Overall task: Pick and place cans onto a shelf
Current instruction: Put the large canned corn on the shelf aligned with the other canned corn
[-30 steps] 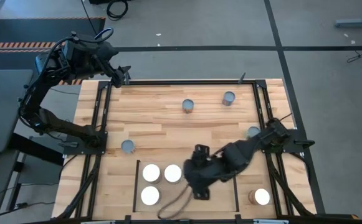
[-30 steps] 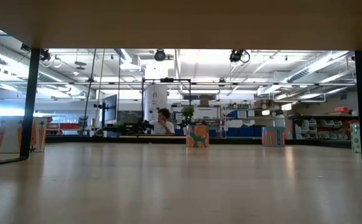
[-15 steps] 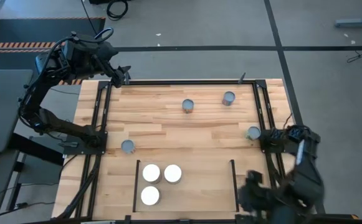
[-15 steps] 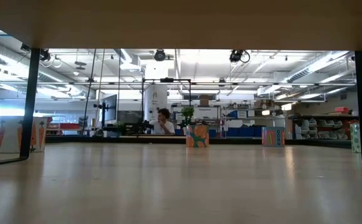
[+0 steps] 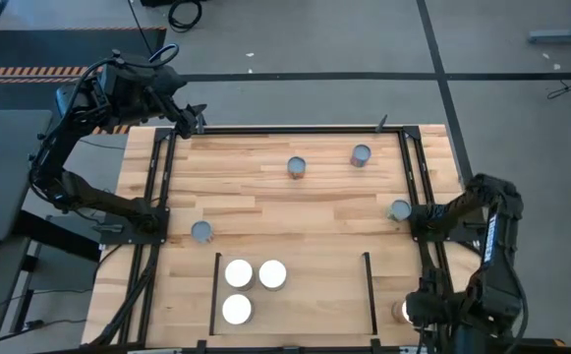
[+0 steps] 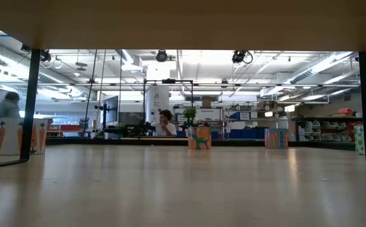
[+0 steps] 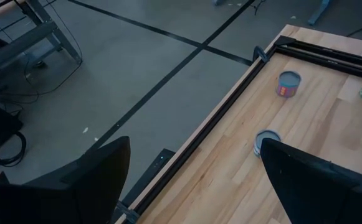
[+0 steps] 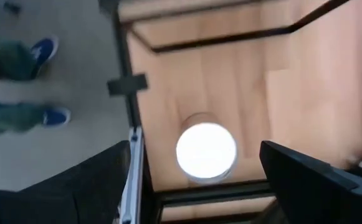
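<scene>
Three white-topped cans (image 5: pixel 238 273) (image 5: pixel 272 274) (image 5: pixel 237 310) stand upright on the pale shelf (image 5: pixel 310 300) between its two black rails. A fourth white-topped can (image 8: pixel 206 151) stands on the tabletop at the near right corner, right of the shelf. My right gripper (image 8: pixel 196 186) is open above it, pointing down, one finger on either side and apart from it; in the high view the gripper (image 5: pixel 421 311) half covers the can. Grey-topped cans stand at the far middle (image 5: pixel 297 166) (image 5: pixel 361 154), right (image 5: pixel 399 209) and left (image 5: pixel 201 231). My left gripper (image 5: pixel 195 116) waits open at the far left corner.
Black frame rails (image 5: pixel 418 187) run along the table's edges and pass close to the right corner can. A person's blue shoes (image 8: pixel 43 115) show on the floor beside that corner. People show in the room beyond the table in the low view (image 6: pixel 165 123).
My right gripper has swung from the shelf's middle, beside the white-topped cans, toward the table's near right corner, and now stands over the fourth white-topped can. The cans have kept their places.
</scene>
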You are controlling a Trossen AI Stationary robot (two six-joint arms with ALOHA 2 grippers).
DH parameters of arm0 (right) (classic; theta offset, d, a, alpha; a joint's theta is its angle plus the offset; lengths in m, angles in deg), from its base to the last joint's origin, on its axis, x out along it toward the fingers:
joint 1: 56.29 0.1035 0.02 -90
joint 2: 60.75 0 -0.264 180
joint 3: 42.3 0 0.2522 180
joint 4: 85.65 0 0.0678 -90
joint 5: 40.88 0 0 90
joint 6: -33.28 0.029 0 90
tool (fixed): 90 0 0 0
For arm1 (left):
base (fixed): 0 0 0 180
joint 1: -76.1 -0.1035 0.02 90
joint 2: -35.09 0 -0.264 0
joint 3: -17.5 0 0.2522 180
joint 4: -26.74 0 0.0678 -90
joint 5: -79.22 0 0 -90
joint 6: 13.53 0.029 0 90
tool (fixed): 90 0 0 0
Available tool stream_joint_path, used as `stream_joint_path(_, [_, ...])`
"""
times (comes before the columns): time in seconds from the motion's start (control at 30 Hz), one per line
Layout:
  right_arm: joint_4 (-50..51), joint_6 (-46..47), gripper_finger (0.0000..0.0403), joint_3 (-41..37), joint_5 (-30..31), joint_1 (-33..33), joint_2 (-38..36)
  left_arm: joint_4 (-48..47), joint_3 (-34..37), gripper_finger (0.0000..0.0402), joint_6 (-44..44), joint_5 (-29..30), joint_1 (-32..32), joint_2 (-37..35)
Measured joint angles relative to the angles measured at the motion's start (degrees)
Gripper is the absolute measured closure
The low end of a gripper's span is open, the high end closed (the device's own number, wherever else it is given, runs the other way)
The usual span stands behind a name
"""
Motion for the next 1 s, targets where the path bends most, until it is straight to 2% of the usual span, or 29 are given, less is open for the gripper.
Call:
stream_joint_path(0.17, [-11.1, -10.96, 0.0024, -11.45, -6.71, 0.68, -2.48, 0.0, 0.0, 0.0037, 0.0, 0.0, -0.01, 0.01])
stream_joint_path(0.33, [-14.35, -18.16, 0.0006, -16.09, -14.58, -0.92, -1.38, 0.0, 0.0, 0.0037, 0.0, 0.0, -0.01, 0.0])
stream_joint_path(0.67, [-12.32, -24.93, 0.0017, -16.68, -9.88, -2.09, -0.04, 0.0, 0.0, 0.0037, 0.01, 0.01, 0.0, 0.0])
stream_joint_path(1.0, [-17.03, -25.27, 0.0015, -20.19, -13.29, -2.88, 1.01, 0.01, 0.0, 0.0037, 0.01, 0.01, 0.01, 0.01])
